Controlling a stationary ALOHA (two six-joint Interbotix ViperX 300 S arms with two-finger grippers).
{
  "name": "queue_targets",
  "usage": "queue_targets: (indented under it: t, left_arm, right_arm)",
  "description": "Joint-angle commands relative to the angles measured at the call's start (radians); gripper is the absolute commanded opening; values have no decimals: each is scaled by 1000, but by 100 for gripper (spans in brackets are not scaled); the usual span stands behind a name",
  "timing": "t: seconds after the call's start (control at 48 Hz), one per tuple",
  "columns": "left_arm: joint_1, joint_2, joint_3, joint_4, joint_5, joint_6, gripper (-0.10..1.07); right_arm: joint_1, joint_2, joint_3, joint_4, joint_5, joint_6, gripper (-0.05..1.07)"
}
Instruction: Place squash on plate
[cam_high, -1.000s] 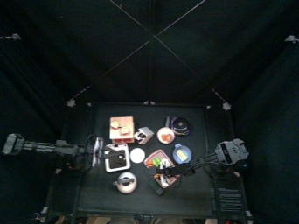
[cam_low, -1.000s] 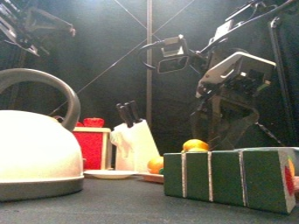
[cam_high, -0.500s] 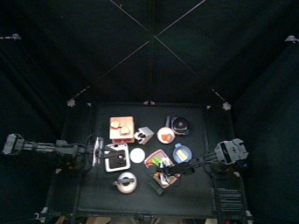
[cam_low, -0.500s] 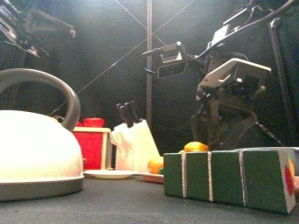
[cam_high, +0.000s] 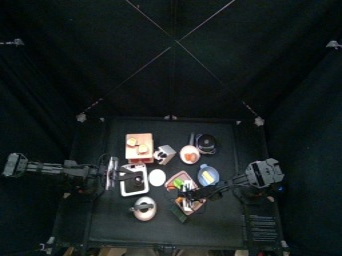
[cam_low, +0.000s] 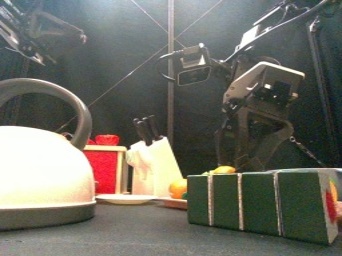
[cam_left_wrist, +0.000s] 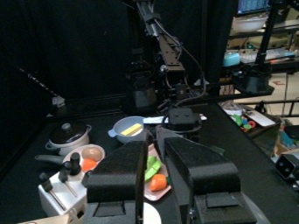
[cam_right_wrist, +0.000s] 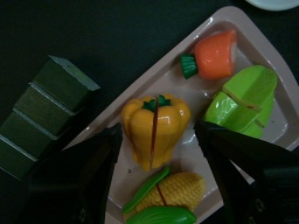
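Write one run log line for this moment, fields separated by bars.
step: release squash | right gripper: open, above squash, not holding | squash: on tray, not on plate | left gripper: resting

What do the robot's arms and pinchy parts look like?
Both arms are black and jointed, with cables along them. The right arm carries a boxy grey wrist block. The left tool has two chunky, blocky black jaws; the right tool has flat dark ones.

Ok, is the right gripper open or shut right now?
Open. In the right wrist view the right gripper has its jaws spread wide, standing on either side of the yellow squash lying on the pink plate, not closed on it.
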Motion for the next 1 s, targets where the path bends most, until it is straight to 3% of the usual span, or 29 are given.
queue_targets:
  t: [0.0, 0.708, 0.979]
  left_arm:
    - [2, 2, -15, -2, -9, 2, 60]
    - [2, 2, -15, 2, -11, 2, 60]
    - [3, 2, -17, 3, -9, 3, 60]
  right_arm:
    - [2, -44, -34, 3, 0, 2, 96]
    - [11, -106, -51, 20, 61, 43, 96]
    - [-37, -141, -54, -11, 28, 204, 96]
